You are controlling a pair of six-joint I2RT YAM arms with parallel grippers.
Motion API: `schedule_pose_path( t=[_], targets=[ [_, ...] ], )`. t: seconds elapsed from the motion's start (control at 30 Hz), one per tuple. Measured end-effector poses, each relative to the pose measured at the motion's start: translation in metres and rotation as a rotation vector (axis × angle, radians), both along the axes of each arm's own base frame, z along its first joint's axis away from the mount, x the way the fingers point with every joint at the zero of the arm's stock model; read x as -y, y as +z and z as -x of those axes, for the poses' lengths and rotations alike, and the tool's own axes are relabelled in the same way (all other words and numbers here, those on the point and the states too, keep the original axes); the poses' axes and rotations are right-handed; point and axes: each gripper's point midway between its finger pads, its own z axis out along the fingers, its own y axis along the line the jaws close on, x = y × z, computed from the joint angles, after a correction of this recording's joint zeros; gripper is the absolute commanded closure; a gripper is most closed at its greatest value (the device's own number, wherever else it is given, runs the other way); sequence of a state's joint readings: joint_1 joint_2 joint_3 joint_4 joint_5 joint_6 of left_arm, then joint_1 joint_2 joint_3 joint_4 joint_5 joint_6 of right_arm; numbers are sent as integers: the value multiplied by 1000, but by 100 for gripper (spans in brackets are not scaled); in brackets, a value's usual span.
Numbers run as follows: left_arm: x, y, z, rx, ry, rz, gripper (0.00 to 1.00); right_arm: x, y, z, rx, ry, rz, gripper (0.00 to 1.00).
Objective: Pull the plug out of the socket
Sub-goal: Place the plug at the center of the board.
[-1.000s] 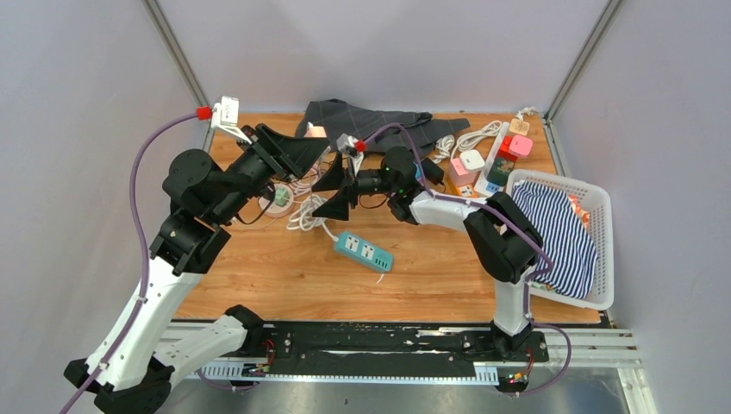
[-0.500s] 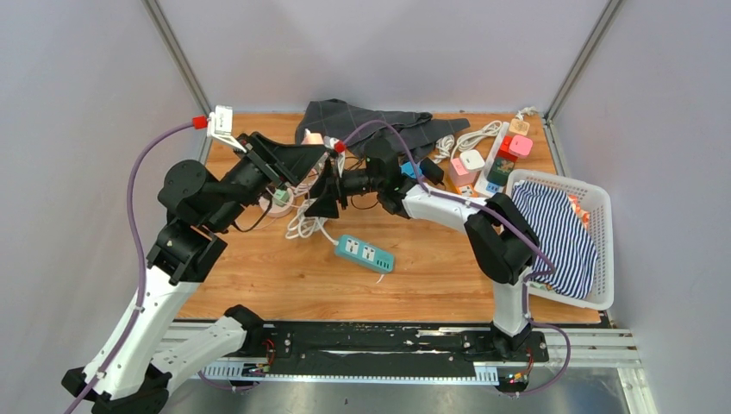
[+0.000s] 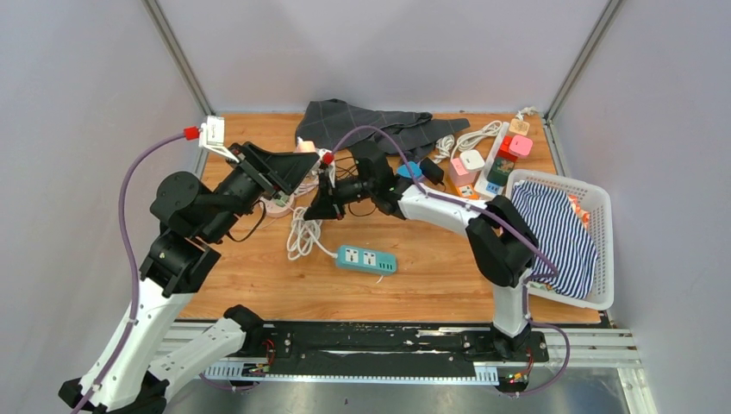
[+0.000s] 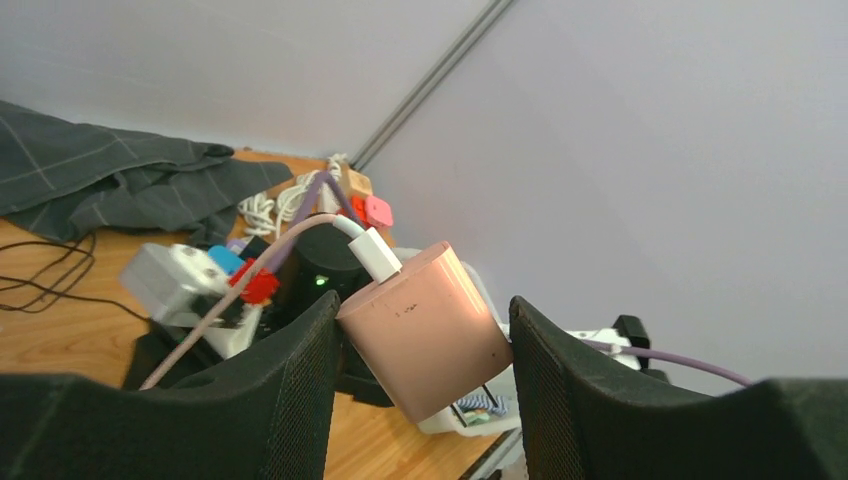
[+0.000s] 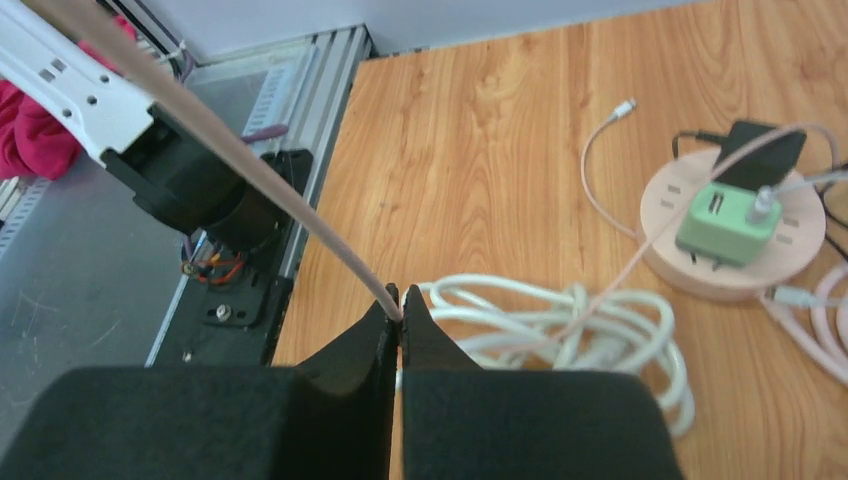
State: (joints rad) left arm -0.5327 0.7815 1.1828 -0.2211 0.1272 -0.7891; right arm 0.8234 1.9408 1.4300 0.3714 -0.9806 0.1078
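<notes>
A pink socket block (image 4: 425, 325) sits tilted between my left gripper's (image 4: 420, 340) black fingers (image 4: 300, 385), which are shut on its sides and hold it above the table. A white plug (image 4: 375, 250) is seated in its top face, and a thin pink cable (image 5: 250, 170) runs from it. My right gripper (image 5: 401, 310) is shut on that cable, just below the left gripper (image 3: 297, 168) in the top view. There the pink block (image 3: 303, 147) peeks out between the arms.
A round pink hub (image 5: 740, 265) carries a green adapter (image 5: 725, 220), with a coiled white cord (image 5: 560, 320) beside it. A teal power strip (image 3: 366, 259) lies mid-table. A dark cloth (image 3: 362, 121), coloured adapters (image 3: 500, 155) and a white basket (image 3: 603, 259) stand behind and right.
My right gripper went from open to shut on the pink cable while moving down a little. The left arm drew back left with the pink block. The teal strip turned slightly.
</notes>
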Motion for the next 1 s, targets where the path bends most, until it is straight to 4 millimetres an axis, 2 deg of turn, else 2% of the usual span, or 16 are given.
schedule_pose_path(
  t=[0.1, 0.17, 0.23, 0.3, 0.4, 0.47, 0.57, 0.7, 0.97, 1.0],
  targets=[
    [-10, -4, 4, 12, 35, -19, 100, 19, -4, -2, 42, -22, 35, 100],
    [-19, -8, 8, 28, 67, -29, 100, 46, 0, -4, 87, -51, 55, 100],
    [-26, -12, 12, 44, 96, -38, 100, 70, 14, -10, 138, -89, 54, 100],
    [-35, -19, 14, 56, 130, -48, 100, 100, 37, -19, 204, -144, 48, 100],
    [-42, -36, 11, 47, 173, -74, 100, 135, 66, -28, 299, -211, 49, 100],
    [-43, -52, 5, 25, 193, -101, 100, 151, 78, -28, 350, -233, 67, 100],
    [-44, -76, -4, -14, 219, -145, 100, 166, 90, -28, 404, -248, 105, 100],
    [-43, -94, -10, -38, 231, -174, 100, 179, 109, -37, 460, -289, 149, 100],
    [-38, -111, -20, -49, 232, -190, 100, 194, 195, -51, 637, -399, 128, 100],
    [-36, -112, -22, -47, 227, -190, 100, 195, 199, -51, 648, -404, 124, 100]
  ],
)
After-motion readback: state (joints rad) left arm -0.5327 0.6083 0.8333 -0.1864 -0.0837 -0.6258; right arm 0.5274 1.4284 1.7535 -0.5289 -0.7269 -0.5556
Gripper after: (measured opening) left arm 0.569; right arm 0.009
